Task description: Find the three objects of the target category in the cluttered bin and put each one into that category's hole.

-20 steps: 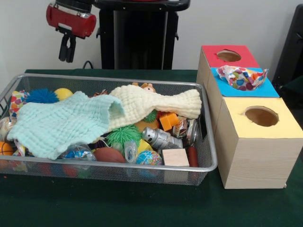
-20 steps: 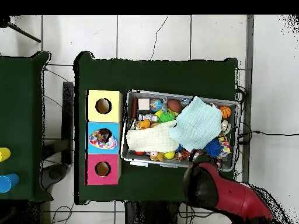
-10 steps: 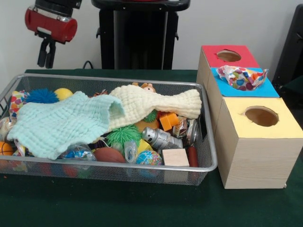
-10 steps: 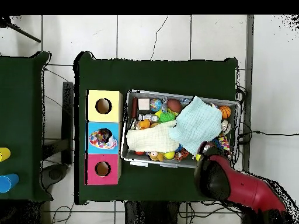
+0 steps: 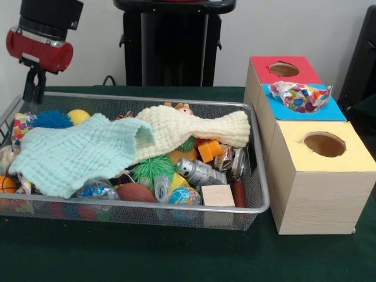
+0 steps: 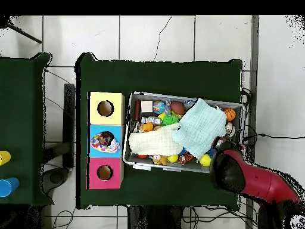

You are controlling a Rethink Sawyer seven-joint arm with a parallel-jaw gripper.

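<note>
The wire mesh bin (image 5: 147, 97) is full of toys and also shows in the overhead view (image 6: 179, 97). One polka-dot cloth (image 5: 299, 96) lies crumpled over the hole of the blue-topped box (image 5: 332, 110); it also shows from overhead (image 6: 105, 142). Another polka-dot piece (image 5: 22, 124) peeks out at the bin's left end beside a blue spiky ball. My gripper (image 5: 34, 97) hangs closed and empty over the bin's far left corner, above the rim. From overhead the red arm (image 6: 238, 173) covers it.
A pale mint knitted cloth (image 5: 70, 153) and a cream knitted cloth (image 5: 188, 129) cover much of the bin. The red-topped box (image 5: 258, 63) and the yellow-topped box (image 5: 352, 155) flank the blue one. Balls, a can and a wooden block lie in the bin.
My gripper has swung left in the front view and dropped lower, from behind the bin's far side to its far left corner. The cloths and toys have not moved.
</note>
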